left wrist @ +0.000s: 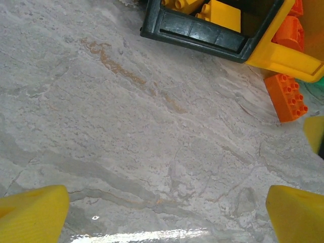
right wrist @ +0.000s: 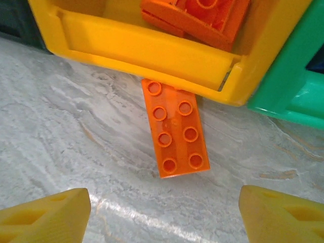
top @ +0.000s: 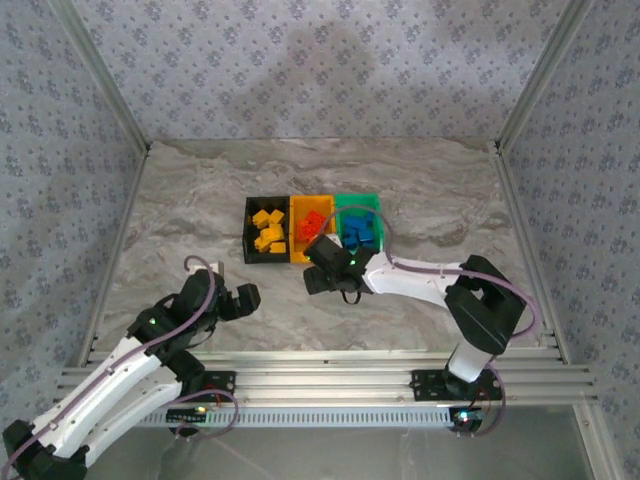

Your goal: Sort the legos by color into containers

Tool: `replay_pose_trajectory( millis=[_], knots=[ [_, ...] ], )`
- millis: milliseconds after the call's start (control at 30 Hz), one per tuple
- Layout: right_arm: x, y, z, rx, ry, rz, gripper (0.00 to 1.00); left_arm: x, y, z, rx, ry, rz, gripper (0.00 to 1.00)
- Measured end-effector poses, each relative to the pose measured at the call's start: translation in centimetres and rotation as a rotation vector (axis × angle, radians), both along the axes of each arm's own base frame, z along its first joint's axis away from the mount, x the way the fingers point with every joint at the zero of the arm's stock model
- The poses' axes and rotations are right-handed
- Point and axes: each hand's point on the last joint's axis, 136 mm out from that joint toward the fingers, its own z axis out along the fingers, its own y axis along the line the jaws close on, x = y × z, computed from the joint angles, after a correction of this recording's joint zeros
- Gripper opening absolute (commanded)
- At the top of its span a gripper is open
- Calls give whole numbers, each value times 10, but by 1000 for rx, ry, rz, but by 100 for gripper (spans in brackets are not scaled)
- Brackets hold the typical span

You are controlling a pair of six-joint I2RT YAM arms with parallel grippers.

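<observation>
Nearly done | one orange brick [right wrist: 175,134] unsorted on desk [right wrist: 76,152], against yellow bin [right wrist: 152,50] | right tool [right wrist: 164,217] and left tool [left wrist: 164,215] apart, empty.

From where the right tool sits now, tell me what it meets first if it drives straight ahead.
Most likely the orange brick lying flat on the table, centred ahead of the open right tool. Just behind it stands the near wall of the yellow-orange bin; depth is uncertain.
</observation>
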Motion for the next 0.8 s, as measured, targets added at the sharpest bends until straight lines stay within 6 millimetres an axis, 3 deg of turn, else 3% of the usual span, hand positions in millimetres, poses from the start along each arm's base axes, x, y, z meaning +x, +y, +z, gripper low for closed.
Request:
replay_pose_trajectory(
  millis=[267, 467, 600, 733, 800],
  knots=[
    [21, -7, -35, -82, 27, -29, 72, 3, -1, 2, -8, -11, 6, 100],
    [33, 3, -38, -112, 1, 1, 51, 3, 0, 2, -7, -12, 8, 100],
    [30, 10, -39, -110, -8, 28, 37, 3, 0, 2, -10, -10, 12, 100],
    [23, 14, -38, -91, -17, 42, 29, 3, -1, -1, -12, -10, 12, 100],
    [11, 14, -38, -73, -3, 58, 27, 4, -1, -1, -13, -13, 12, 100]
  ],
)
